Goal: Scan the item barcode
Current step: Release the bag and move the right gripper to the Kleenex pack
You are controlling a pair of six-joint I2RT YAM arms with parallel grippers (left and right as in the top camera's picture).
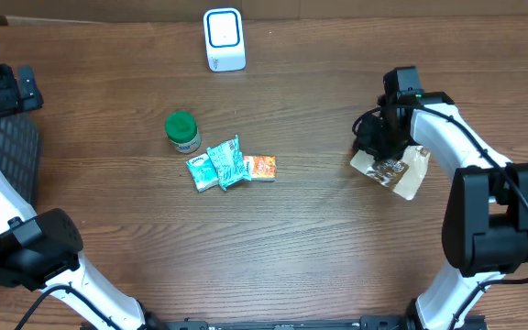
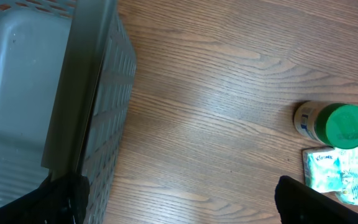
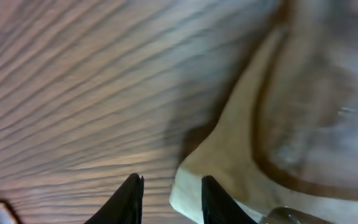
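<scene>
From overhead: at twelve o'clock on the wooden table (image 1: 319,238), a white scanner (image 1: 224,38). Near the middle, a green-capped bottle (image 1: 182,131), with teal packets (image 1: 218,168) and an orange packet (image 1: 260,167) just beside it toward four o'clock. Out at three o'clock, the tan packet (image 1: 409,174), lying on the wood, with the right gripper (image 1: 380,151) down on its ten o'clock corner. At nine o'clock, a dark basket (image 1: 12,151). From the left wrist: left gripper (image 2: 185,208) spread wide with nothing between, dark fingers (image 2: 64,199) showing only at seven and five o'clock. Grey basket wall along nine o'clock, green-capped bottle at three o'clock, teal packets just beside it toward five o'clock. From the right wrist: fingertips (image 3: 132,196) a little apart at six o'clock, astride a pale corner of the tan packet, which fills two to five o'clock, blurred. Not pinched, merely straddled.
</scene>
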